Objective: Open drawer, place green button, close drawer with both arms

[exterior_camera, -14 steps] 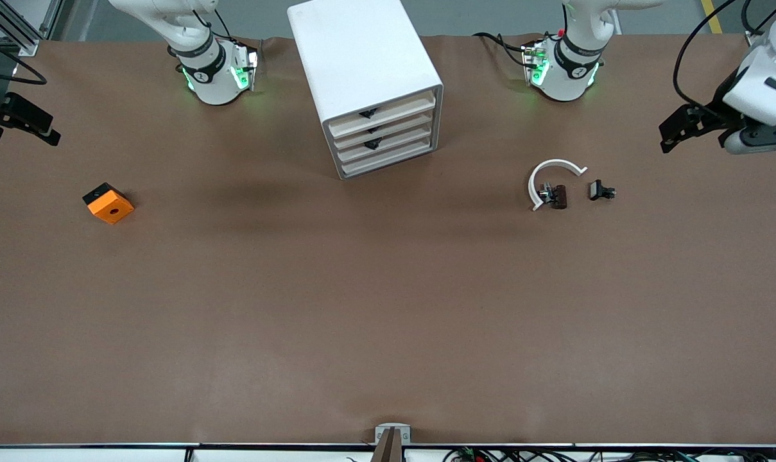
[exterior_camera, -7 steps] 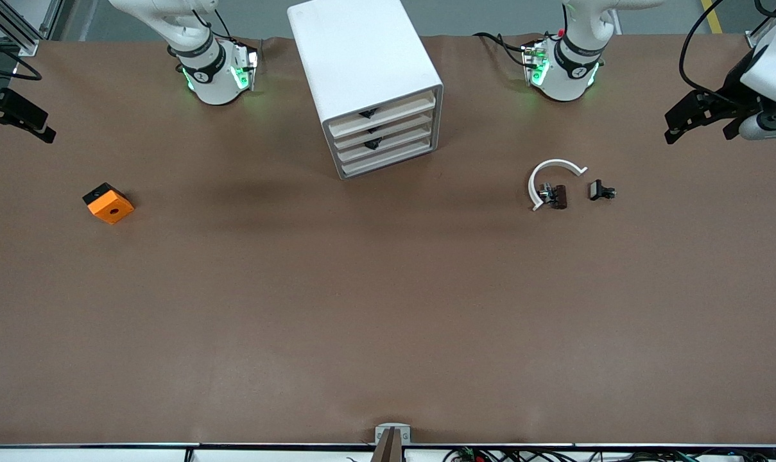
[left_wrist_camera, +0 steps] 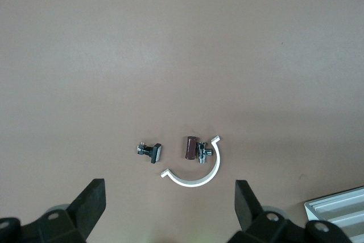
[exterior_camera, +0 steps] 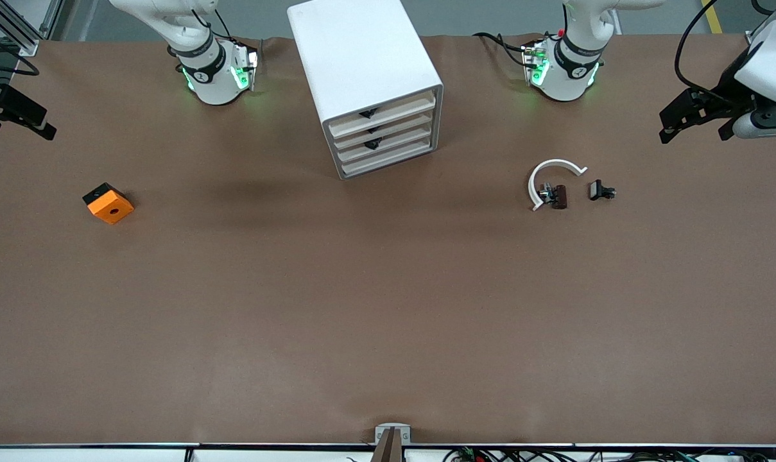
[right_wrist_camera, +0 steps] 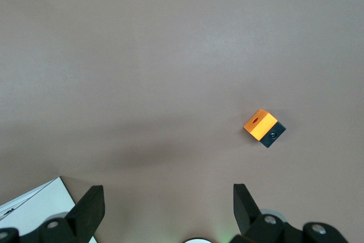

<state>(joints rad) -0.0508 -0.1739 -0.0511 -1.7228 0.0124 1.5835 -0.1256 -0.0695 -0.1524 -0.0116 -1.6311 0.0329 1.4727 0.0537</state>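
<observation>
The white four-drawer cabinet stands between the arm bases, its front turned toward the front camera. The drawer, third from the top, is shut, like the others. The button is a tiny blackish part lying on the table at the left arm's end; it also shows in the left wrist view, and no green shows on it. My left gripper is open and empty, in the air above that end of the table. My right gripper is open and empty above the right arm's end.
A white C-shaped ring lies beside the button with a brown-and-metal part in it. An orange-and-black cube lies at the right arm's end. Cabinet corners show in both wrist views.
Both grippers have shifted slightly: the left wrist drew toward the table's end and up, the right gripper drew a little toward its own end. Nothing on the table has moved.
</observation>
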